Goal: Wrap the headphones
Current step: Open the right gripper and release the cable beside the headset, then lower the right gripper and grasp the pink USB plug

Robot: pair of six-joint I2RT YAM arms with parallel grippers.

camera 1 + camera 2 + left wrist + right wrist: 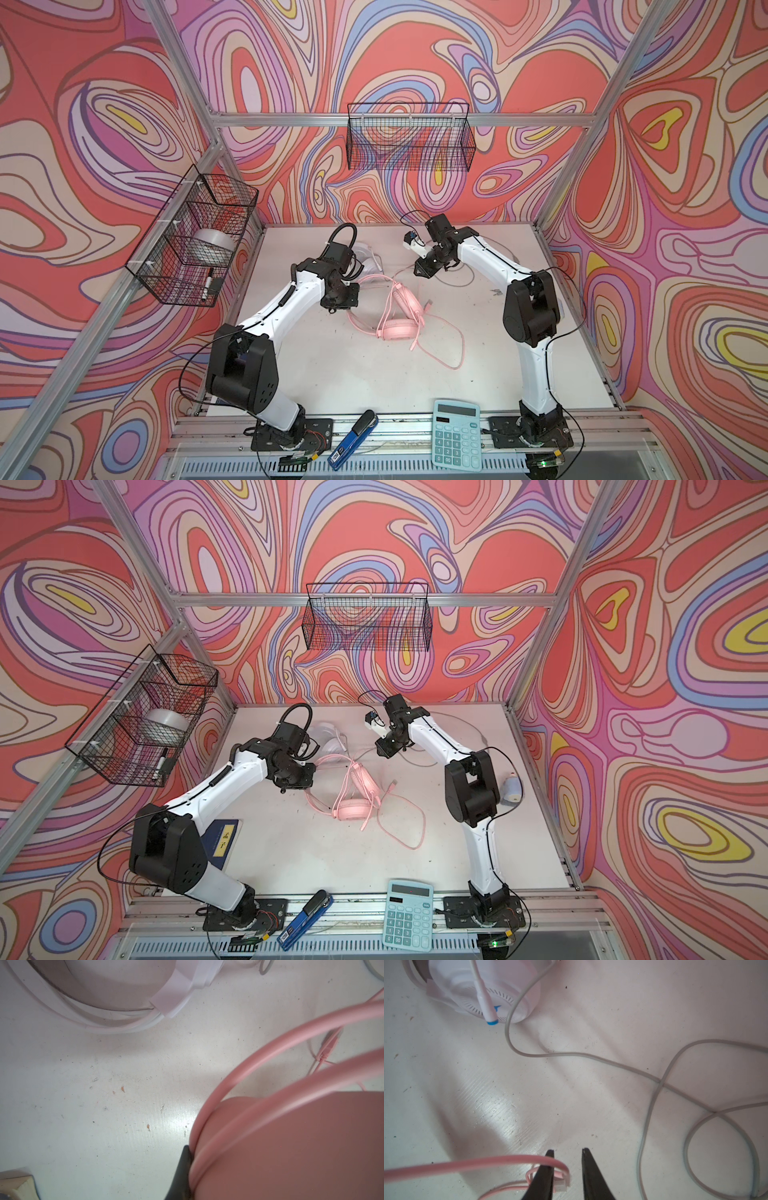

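The pink headphones (397,328) lie mid-table in both top views, with their pink cord (455,349) looping toward the front. My left gripper (190,1154) is shut on the pink headband; one black finger (184,1167) presses against it. The white headphones (368,257) sit behind the left arm, and their grey cord (591,1057) trails across the table. My right gripper (568,1152) hovers low over the table, open. A loop of pink cord (508,1160) drapes over one of its fingers (544,1174), not pinched. The white earcup (483,991) lies beyond it.
A teal calculator (456,434) and a blue stapler (353,438) lie at the front edge. A blue book (222,841) lies under the left arm. A small white-blue object (513,789) stands right of the right arm. Wire baskets hang on the back rail (409,137) and left rail (191,237).
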